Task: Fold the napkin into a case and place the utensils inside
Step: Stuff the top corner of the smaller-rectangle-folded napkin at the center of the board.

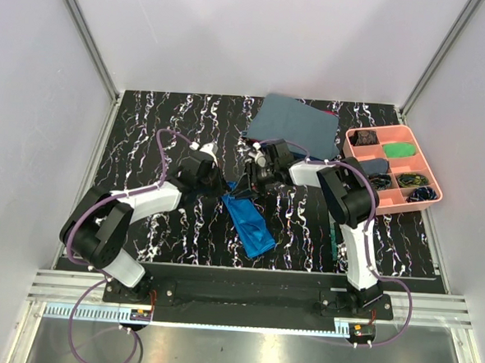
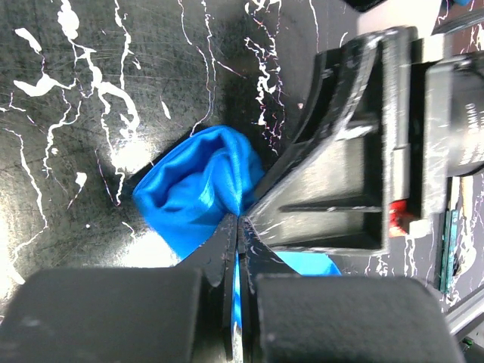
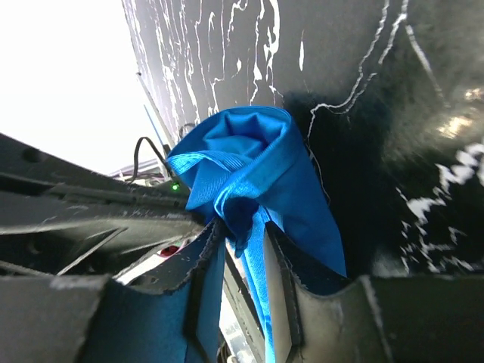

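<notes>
Your left gripper (image 1: 223,190) reaches in from the left to the middle of the black marbled table (image 1: 146,134), and your right gripper (image 1: 247,187) comes in from the right to meet it, so the two sets of fingertips almost touch. The napkin (image 1: 252,225) sits at that meeting point: a crumpled, elongated bundle of bright blue cloth whose far end is gathered at the fingertips, while the rest trails toward the near right across the table. In the left wrist view your left jaws are pressed together with a thin fold of the blue cloth pinched between them, the bulk of it puffing out just beyond the tips. In the right wrist view your right jaws stand narrow, with a twisted strand of the same cloth lying loose in the small gap and a rolled, open-ended fold bulging past them. A thin piece with a green handle, one of the utensils (image 2: 448,249), shows at the right edge of the left wrist view. A dull grey-blue cloth (image 1: 294,123) lies far of centre, and a pink compartment tray (image 1: 429,195) sits at the far right, well apart from the napkin
</notes>
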`<state>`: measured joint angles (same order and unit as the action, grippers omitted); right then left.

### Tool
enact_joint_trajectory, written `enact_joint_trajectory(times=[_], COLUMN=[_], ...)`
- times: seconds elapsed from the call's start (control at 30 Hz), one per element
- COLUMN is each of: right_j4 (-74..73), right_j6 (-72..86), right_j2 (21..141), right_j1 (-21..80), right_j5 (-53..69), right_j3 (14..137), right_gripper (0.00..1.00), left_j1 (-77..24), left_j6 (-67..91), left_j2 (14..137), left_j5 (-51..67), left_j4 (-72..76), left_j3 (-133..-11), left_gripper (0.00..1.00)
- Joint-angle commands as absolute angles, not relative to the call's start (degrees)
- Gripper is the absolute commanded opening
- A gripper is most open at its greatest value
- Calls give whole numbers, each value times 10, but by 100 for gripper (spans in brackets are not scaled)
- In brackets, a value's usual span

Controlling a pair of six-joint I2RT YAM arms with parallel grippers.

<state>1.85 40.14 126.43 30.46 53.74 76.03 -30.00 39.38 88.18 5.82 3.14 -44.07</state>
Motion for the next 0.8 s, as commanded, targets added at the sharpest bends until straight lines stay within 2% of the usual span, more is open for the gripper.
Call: enact_joint_trajectory(times=[0.0,0.13,0.27,0.43,0.57,0.7,0.77], right_j4=[20,19,19,18,15,16,19], right_j6=[391,388,381,381,379,380,381], right_j2=[1222,1223,1215,1194,1185,1205,1213], right_j1=[296,294,293,287,280,278,279], right_j5=[555,558,555,549,545,552,557], right_j3=[747,744,733,723,723,736,745], right_gripper=[36,36,43,43,40,31,29], left_j1=[-301,-301,-301,-301,-301,-301,-301], left_j6=[386,389,388,388,388,389,388], left_j2=[867,866,867,868,870,869,869], left_j5=[51,54,57,57,60,64,66], left_j4=[56,62,61,61,64,69,69], left_j3=[-435,-432,-437,-437,-434,-434,-435], left_gripper=[0,0,0,0,0,0,0])
